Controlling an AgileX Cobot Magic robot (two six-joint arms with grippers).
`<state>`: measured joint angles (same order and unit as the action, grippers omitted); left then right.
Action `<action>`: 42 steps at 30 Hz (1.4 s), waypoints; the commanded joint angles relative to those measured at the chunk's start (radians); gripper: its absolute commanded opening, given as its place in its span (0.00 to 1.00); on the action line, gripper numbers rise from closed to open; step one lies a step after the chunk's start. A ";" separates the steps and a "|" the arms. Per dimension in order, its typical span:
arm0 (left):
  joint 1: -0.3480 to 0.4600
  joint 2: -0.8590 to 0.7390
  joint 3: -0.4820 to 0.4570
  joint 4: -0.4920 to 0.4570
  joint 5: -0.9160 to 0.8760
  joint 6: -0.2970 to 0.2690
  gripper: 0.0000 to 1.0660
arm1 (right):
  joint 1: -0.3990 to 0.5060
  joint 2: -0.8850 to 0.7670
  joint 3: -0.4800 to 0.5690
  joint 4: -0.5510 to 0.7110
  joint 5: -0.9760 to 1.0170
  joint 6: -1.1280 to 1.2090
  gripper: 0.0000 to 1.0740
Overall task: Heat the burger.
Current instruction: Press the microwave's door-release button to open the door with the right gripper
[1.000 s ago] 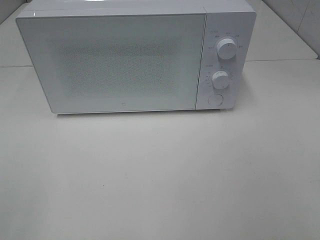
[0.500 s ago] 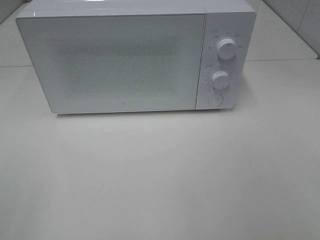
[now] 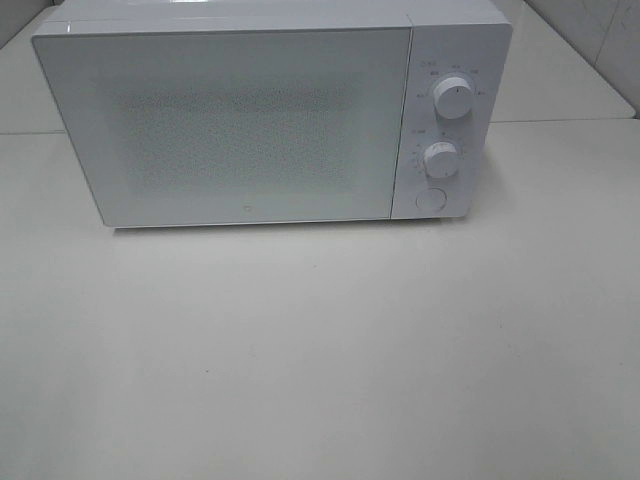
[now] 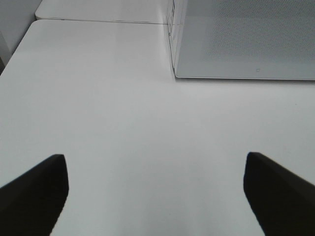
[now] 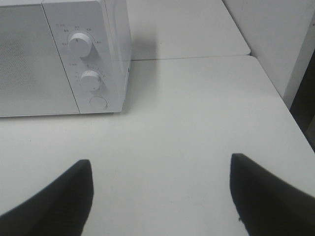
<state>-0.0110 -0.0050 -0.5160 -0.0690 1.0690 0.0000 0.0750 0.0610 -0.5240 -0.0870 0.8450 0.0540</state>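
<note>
Burger: not in view on the table (image 3: pixel 320 360); whether it sits behind the shut door (image 3: pixel 230 125) cannot be told.
Left gripper (image 4: pixel 155 160): jaws wide, empty, above bare table near the microwave (image 4: pixel 246 39).
Right gripper (image 5: pixel 161 161): jaws wide, empty, facing the control side.
Controls: two dials (image 3: pixel 453 99) above a round button (image 3: pixel 430 200).
Step in hand: probably reaching for the controls, right arm nearest.
Doing it well: approach square-on, close around the knob's rim, and turn without shoving the microwave back.

One microwave (image 3: pixel 250 120) sitting on one table (image 3: pixel 320 350), two dials (image 3: pixel 454 100) and one button (image 3: pixel 430 200) showing on its panel, one left gripper (image 4: pixel 153 157), one right gripper (image 5: pixel 161 160).
</note>
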 commanded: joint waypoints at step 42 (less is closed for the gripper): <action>0.002 -0.006 0.000 0.001 0.000 0.000 0.83 | -0.003 0.852 -0.007 -0.012 -0.857 0.225 0.05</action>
<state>-0.0110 -0.0050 -0.5160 -0.0690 1.0690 0.0000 0.0750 0.8760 -0.5240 -0.0870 0.0360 0.2160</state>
